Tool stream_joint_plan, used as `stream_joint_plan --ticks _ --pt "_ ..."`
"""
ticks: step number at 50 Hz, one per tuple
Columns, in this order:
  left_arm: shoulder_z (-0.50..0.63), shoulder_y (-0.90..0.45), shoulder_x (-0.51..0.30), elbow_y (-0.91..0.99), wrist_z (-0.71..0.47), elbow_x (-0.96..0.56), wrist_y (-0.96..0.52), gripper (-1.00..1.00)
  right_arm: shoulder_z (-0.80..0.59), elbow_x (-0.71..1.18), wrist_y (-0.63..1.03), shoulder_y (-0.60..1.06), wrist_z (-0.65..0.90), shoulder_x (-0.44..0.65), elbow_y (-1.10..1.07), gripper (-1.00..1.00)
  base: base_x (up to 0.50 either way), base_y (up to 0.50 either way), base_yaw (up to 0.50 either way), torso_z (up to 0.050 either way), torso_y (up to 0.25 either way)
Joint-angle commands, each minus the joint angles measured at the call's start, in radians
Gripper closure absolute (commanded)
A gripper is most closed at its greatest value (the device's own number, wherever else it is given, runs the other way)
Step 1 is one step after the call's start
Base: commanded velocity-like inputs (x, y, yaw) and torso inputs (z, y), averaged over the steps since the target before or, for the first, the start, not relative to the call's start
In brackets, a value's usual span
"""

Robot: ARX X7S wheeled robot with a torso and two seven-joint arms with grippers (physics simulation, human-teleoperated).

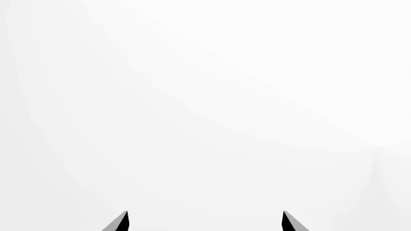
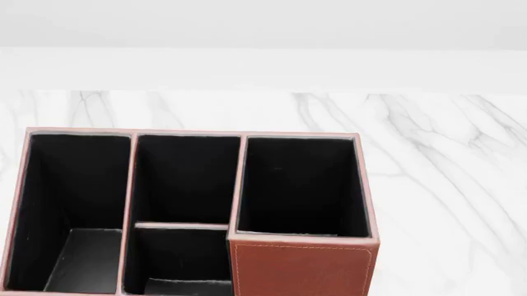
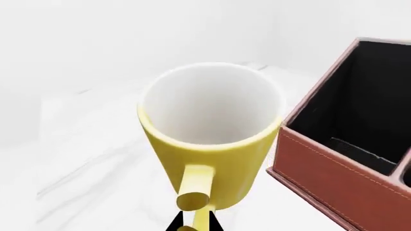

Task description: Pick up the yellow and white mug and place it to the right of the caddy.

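Gripping the yellow and white mug (image 3: 212, 144) handle, apparently, right hand (image 3: 192, 224) beside caddy (image 3: 334, 168).

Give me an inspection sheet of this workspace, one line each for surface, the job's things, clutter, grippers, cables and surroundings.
Surface: white marble-look counter with grey veins.
Job's things: caddy, brown, with black-lined compartments that look empty; yellow and white mug upright beside the caddy in the right wrist view, not in the head view.
Clutter: nothing seen.
Grippers: right gripper at the mug's handle, tips close on either side of it, so it looks shut on it; left gripper open, tips apart, nothing between them.
Cables: nothing seen.
Surroundings: plain white wall behind the counter.
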Motion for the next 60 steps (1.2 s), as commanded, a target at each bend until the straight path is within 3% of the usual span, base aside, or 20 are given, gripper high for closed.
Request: stream_joint_plan --ticks 1,22,48,60 --pt "-0.001 0.000 0.013 0.000 0.053 -0.015 0.002 -1.00 0.020 -0.081 0.045 0.067 0.037 0.008 -0.083 1.00 0.00 0.00 0.00 0.000 0.000" --pt "0.004 0.000 0.013 0.000 0.052 -0.008 0.003 -1.00 0.052 -0.138 0.144 0.158 0.158 0.092 -0.374 1.00 0.00 0.00 0.00 0.000 0.000" --pt "-0.013 0.000 0.013 0.000 0.057 -0.027 0.005 -1.00 0.217 -0.108 0.170 0.305 0.300 0.255 -0.607 1.00 0.00 0.00 0.00 0.000 0.000" --pt "-0.021 0.000 0.013 0.000 0.057 -0.037 0.006 -1.00 -0.074 -0.126 -0.036 0.668 0.617 0.243 -0.616 1.00 0.00 0.00 0.00 0.000 0.000"
